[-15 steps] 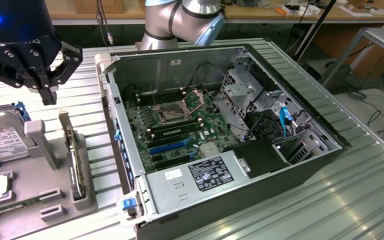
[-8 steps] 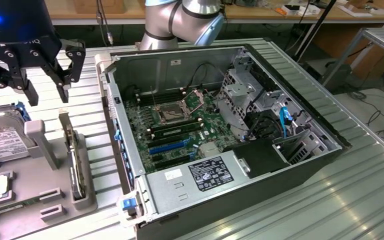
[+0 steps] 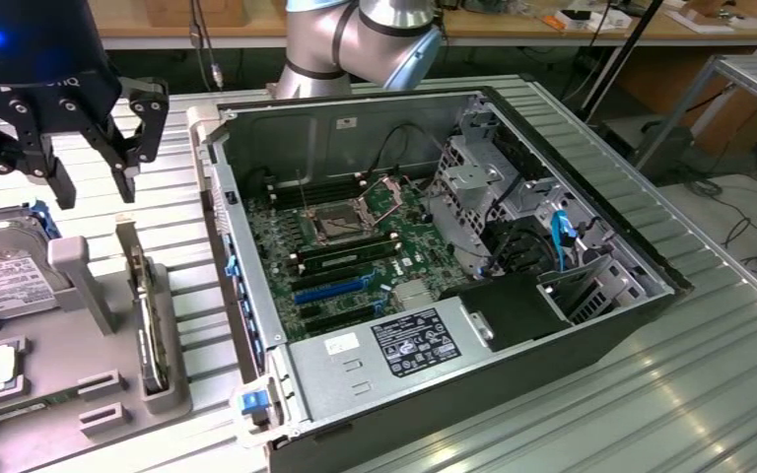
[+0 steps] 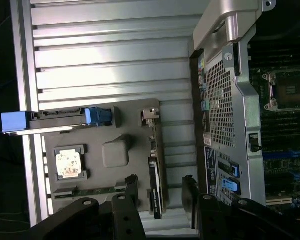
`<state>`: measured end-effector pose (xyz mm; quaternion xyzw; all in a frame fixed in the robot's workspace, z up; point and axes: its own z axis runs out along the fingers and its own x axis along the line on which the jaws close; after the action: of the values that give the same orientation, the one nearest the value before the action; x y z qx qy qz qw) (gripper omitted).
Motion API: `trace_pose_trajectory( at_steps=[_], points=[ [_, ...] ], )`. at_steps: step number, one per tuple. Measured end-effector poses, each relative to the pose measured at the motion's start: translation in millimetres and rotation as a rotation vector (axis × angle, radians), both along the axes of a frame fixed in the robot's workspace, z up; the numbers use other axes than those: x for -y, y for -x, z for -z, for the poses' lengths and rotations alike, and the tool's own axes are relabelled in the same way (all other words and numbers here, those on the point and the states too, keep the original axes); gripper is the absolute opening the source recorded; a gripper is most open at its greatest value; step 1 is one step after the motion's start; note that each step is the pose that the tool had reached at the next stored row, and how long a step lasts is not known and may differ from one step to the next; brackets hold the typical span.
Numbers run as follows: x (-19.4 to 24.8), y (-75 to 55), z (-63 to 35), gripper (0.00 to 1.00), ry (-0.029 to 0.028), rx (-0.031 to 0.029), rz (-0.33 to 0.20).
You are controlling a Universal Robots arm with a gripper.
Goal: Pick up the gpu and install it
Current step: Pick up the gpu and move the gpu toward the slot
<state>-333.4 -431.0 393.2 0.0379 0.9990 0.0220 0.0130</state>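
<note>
The gripper (image 3: 92,192) hangs open and empty above the tray (image 3: 90,335) at the exterior view's left, beside the case (image 3: 352,128). The gpu (image 3: 151,325) stands on edge in a tray slot, below the gripper and untouched. In the wrist view the gpu (image 4: 155,187) shows between the two fingers (image 4: 131,186). Its long axis runs along that gap and its flat faces are turned toward the fingers. It sits nearer one finger than the other.

Counting now: one gpu (image 3: 150,325), one drive (image 3: 4,281), one chip (image 4: 70,164), one memory stick (image 4: 90,191), all in one tray (image 3: 96,340), plus one case (image 3: 300,133).
</note>
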Motion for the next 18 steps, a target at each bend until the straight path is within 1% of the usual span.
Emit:
trace_pose_trajectory(
  at_steps=[18],
  points=[
    [0.0,0.0,11.7,0.48,-0.0001,0.0001,0.0]
  ],
)
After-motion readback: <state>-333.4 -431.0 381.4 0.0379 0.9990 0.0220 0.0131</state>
